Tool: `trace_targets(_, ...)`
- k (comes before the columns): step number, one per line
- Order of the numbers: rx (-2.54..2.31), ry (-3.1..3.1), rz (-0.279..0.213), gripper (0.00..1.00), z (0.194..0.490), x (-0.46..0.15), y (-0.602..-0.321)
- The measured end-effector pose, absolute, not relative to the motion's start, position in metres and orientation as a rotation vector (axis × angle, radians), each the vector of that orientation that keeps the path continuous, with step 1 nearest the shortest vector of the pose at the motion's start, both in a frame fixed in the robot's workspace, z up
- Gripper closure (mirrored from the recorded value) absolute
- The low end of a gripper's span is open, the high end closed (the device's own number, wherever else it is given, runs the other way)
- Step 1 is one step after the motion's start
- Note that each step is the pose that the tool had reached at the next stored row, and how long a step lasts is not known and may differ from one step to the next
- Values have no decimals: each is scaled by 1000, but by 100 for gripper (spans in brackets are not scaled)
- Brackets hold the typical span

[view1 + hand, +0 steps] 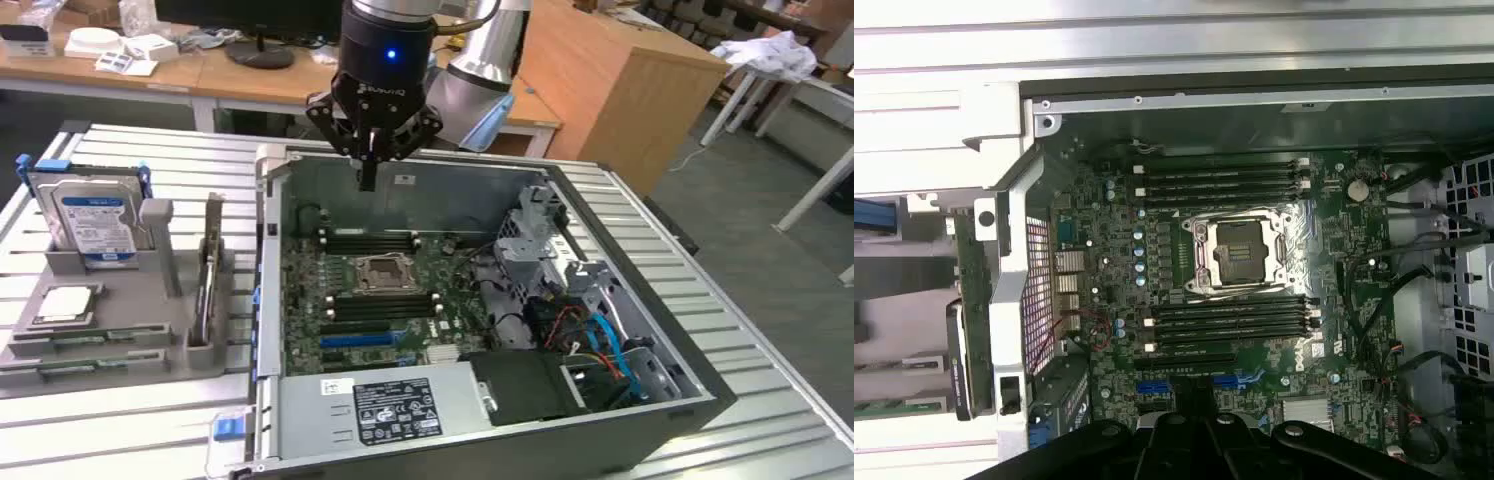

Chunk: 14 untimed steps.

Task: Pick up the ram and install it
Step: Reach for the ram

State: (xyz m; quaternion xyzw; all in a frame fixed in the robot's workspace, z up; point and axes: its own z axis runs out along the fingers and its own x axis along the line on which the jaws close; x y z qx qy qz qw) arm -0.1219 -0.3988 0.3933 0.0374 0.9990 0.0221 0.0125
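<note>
HDD in rack, exterior view's left of case | CPU socket btw mem slots (mobo inside)

"ROBOTIQ" on the hand; "DELL" on the motherboard; power-supply label too small to read

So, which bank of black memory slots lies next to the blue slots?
The bank between the CPU socket and the blue slots. The other bank lies across the socket from them, nearer the case wall.

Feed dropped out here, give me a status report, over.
Gripper shut, empty, above the open case. Ram upright in holder beside case. Nothing blocking the memory slots.
</note>
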Motion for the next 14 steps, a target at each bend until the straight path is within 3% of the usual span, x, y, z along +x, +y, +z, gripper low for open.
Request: trace_targets(14,117,3114,69,89,393,-124,-399)
